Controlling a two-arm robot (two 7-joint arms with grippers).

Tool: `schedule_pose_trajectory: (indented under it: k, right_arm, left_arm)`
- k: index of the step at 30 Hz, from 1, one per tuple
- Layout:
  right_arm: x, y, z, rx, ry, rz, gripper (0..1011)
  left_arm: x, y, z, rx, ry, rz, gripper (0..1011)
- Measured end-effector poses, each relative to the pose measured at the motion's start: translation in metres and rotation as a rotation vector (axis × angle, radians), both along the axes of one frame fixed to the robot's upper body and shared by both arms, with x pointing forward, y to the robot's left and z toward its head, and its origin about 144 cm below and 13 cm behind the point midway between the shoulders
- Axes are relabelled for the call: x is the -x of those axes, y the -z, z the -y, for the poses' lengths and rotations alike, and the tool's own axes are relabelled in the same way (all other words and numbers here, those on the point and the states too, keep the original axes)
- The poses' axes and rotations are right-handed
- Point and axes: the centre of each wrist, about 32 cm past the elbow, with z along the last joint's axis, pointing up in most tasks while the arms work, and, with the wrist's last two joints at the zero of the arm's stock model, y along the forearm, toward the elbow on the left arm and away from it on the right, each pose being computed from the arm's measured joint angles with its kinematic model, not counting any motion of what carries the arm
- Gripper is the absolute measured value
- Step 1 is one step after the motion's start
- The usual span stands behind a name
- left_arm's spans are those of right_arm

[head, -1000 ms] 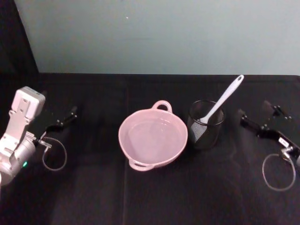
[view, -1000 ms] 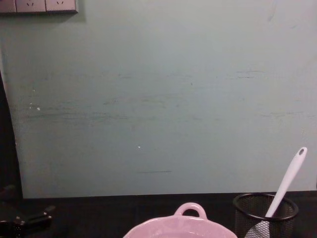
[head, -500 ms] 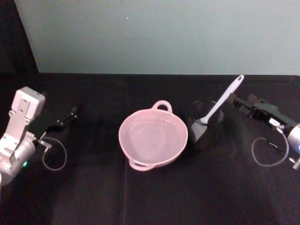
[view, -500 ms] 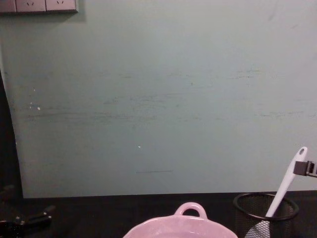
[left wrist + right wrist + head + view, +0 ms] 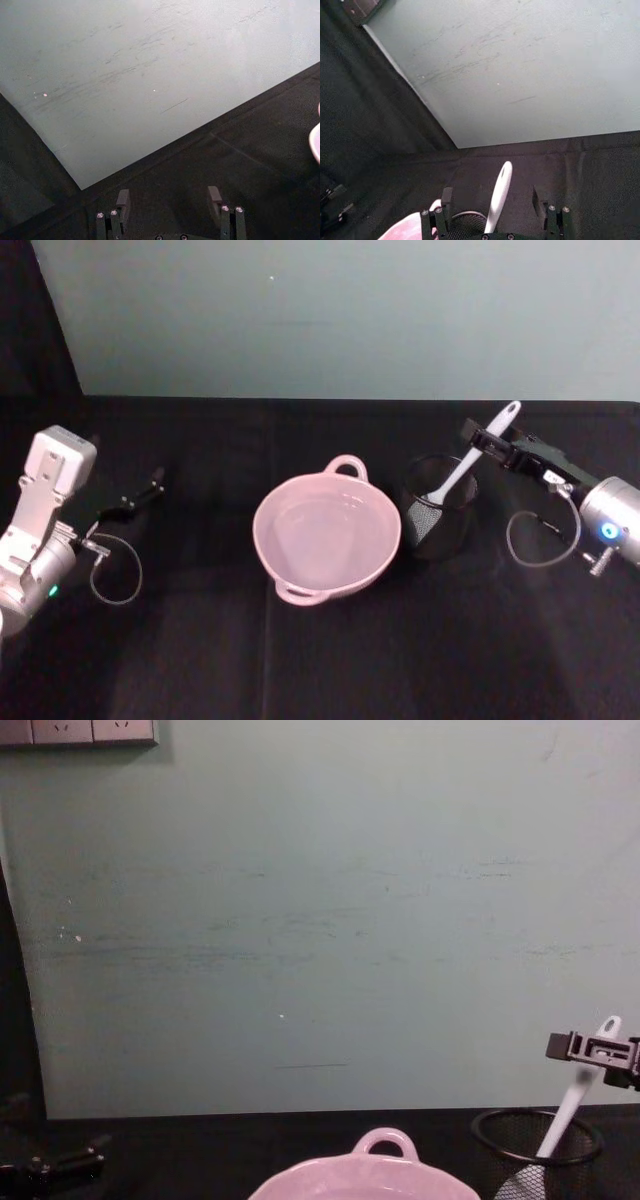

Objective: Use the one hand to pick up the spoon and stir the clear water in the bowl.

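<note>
Right gripper (image 5: 484, 440) is up at the spoon (image 5: 462, 468), high on the handle near its holed end; fingers spread wide on either side, not touching it, nothing grasped; the spoon stands tilted in the black mesh cup (image 5: 440, 520), blade down inside, handle leaning up toward the right; the cup sits just right of the pink bowl (image 5: 262, 540); the bowl rests mid-table with clear water (image 5: 325, 532) lying in it; left gripper (image 5: 150, 483) is parked far left over the black table (image 5: 330, 660), fingers apart and empty, well apart from the bowl.
</note>
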Motion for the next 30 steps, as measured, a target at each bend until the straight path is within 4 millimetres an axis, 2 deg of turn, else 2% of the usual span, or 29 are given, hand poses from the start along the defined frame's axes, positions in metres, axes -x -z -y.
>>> schedule_pose_trajectory:
  k: [9, 19, 23, 26, 27, 30]
  right_arm:
    - [-0.0083, 0.0028, -0.0054, -0.015, 0.017, -0.01, 1002]
    - [-0.0082, 0.0028, -0.0055, -0.016, 0.017, -0.008, 1002]
    - [-0.0079, 0.0027, -0.0051, -0.015, 0.017, -0.008, 947]
    - [-0.0077, 0.0026, -0.005, -0.015, 0.017, -0.008, 873]
    - [-0.0076, 0.0025, -0.005, -0.015, 0.017, -0.008, 820]
    - [-0.0075, 0.0025, -0.005, -0.015, 0.016, -0.008, 768]
  left_arm:
    - [0.0, 0.0, 0.0, 0.0, 0.0, 0.0, 1011]
    - [0.0, 0.0, 0.0, 0.0, 0.0, 0.0, 1011]
    - [0.0, 0.0, 0.0, 0.0, 0.0, 0.0, 1011]
    - [0.0, 0.0, 0.0, 0.0, 0.0, 0.0, 1011]
    - [0.0, 0.0, 0.0, 0.0, 0.0, 0.0, 1011]
    - [0.0, 0.0, 0.0, 0.0, 0.0, 0.0, 1011]
